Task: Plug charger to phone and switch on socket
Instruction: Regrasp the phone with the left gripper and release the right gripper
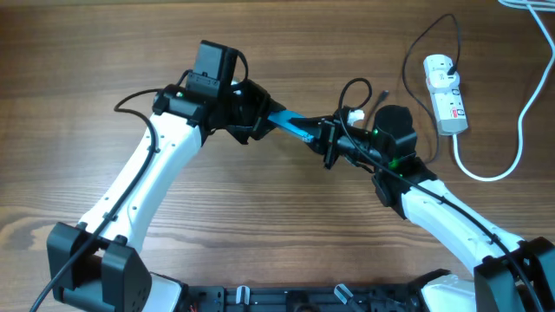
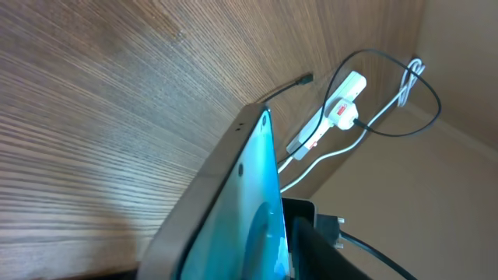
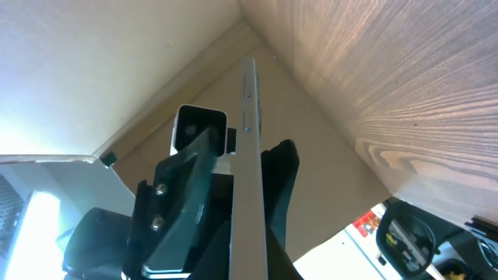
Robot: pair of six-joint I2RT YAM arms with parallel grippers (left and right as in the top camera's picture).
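Observation:
The phone (image 1: 292,125), with its teal screen, is held in the air between both grippers, tilted. My left gripper (image 1: 257,118) is shut on its left end; the screen shows in the lower middle of the left wrist view (image 2: 253,202). My right gripper (image 1: 328,143) is shut on its right end; the right wrist view shows the phone's thin grey edge (image 3: 247,132) between my fingers (image 3: 243,194). The charger's connector tip (image 1: 382,94) lies free on the table, also in the left wrist view (image 2: 306,78). Its thin black cable (image 1: 408,65) runs to the white socket (image 1: 445,94), also in the left wrist view (image 2: 340,105).
The socket's thick white cord (image 1: 520,130) loops at the right edge of the wooden table (image 1: 104,52). My own black cables loop above the right wrist (image 1: 351,91).

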